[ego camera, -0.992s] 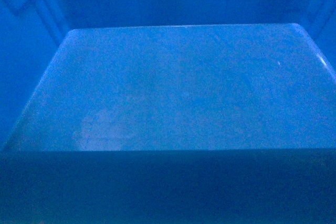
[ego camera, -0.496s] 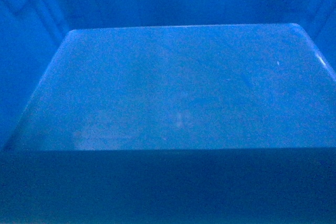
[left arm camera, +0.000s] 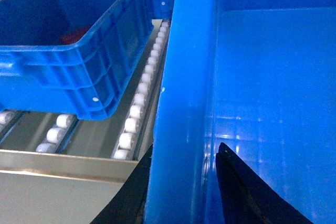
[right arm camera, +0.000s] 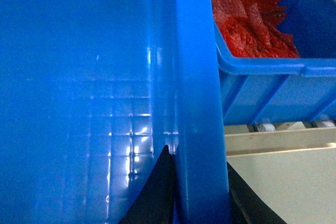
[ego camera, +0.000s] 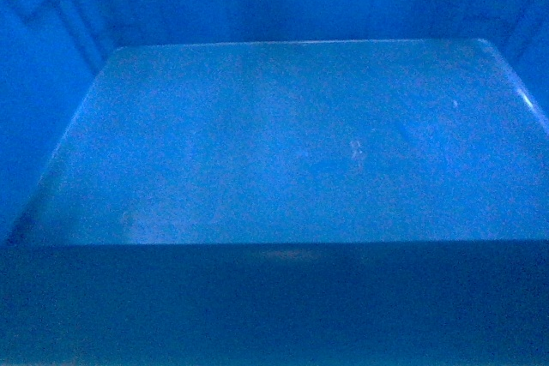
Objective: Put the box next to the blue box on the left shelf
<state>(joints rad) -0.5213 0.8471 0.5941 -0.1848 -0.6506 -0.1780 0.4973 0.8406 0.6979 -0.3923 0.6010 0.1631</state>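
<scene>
Nearest each wrist camera, a claw straddles one side wall of the box (ego camera: 283,143): the left claw (left arm camera: 181,182) clamps the left rim with one finger outside and one inside, and the right claw (right arm camera: 197,192) clamps the right rim likewise. Both claws are closed onto the box walls. The box is held between the arms, its front at the edge of the left shelf (left arm camera: 94,135), whose white rollers (left arm camera: 142,100) run away from the camera. The rigid plastic should not flex. It is empty, so probably light, but the glossy walls may slip. Grip the thick rims at opposite sides. Farther back, one neighbouring crate (left arm camera: 73,51) sits on the rollers to the left, close beside the box. One further crate (right arm camera: 273,72), holding red packets (right arm camera: 252,19), sits to the right. At least four crates are visible in total.
</scene>
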